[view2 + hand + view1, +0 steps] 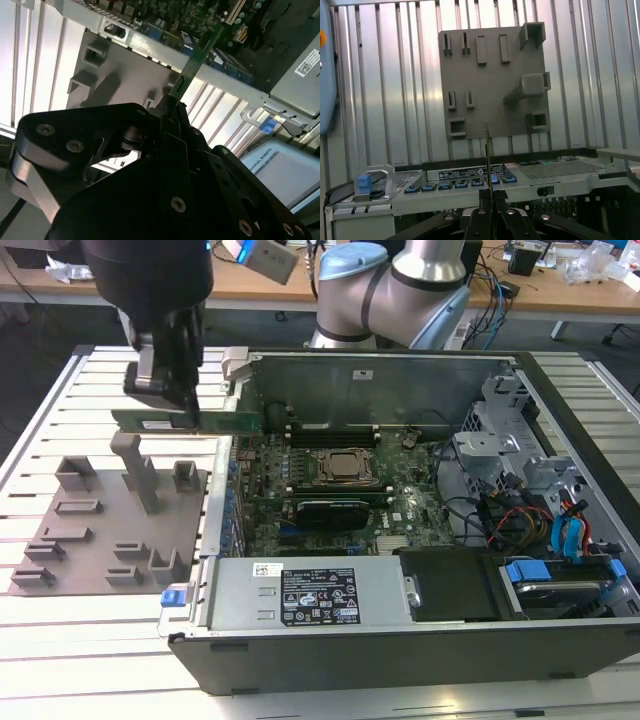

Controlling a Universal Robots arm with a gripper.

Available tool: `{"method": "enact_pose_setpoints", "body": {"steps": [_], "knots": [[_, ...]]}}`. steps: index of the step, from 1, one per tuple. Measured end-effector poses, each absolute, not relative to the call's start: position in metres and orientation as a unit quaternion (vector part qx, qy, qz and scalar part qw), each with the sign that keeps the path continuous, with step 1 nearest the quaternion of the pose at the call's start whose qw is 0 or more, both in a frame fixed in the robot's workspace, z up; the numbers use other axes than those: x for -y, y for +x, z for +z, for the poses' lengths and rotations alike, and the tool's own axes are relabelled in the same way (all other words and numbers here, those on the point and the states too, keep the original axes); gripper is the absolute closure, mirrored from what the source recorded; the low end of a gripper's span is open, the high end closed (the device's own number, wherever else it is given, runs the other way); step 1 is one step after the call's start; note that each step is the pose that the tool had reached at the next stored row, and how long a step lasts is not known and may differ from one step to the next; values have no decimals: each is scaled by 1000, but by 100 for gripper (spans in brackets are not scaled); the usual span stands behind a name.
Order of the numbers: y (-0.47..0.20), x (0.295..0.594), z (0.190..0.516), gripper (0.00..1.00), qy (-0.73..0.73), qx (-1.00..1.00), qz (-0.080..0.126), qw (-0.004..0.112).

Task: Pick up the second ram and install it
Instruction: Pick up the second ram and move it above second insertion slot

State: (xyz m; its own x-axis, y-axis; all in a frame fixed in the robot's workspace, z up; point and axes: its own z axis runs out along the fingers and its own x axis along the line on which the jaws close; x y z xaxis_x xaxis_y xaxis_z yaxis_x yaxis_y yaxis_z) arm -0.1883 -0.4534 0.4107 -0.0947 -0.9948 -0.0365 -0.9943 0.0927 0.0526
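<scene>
Exterior view: green stick clamped and aloft at the case wall

Exterior view has the black gripper (168, 405) at ten o'clock from the silver-framed CPU socket (345, 468), its jaws clamped on the upper edge of the second ram (215, 422), a long thin dark-green circuit-board stick. The stick hangs level, one end over the flat grey plastic tray (95, 540), the other reaching the side wall of the open black computer case (400, 660). In the first wrist view it runs edge-on out from between the jaws.

The carry in hand, I judge, wants the stick kept level, its long edge parallel to the green motherboard (400, 520), with height enough over the wall's rim. A tall grey tray post (138, 475) stands at seven o'clock of the gripper; a bent metal tab (235, 362) sits near at two o'clock. Over the board the air looks open; the cable tangle (500, 515) lies well apart at three o'clock of the socket
</scene>
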Motion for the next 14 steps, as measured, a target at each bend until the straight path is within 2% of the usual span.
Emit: {"method": "enact_pose_setpoints", "body": {"steps": [14], "knots": [[-103,453,410,86,673,739,-33,5]]}}
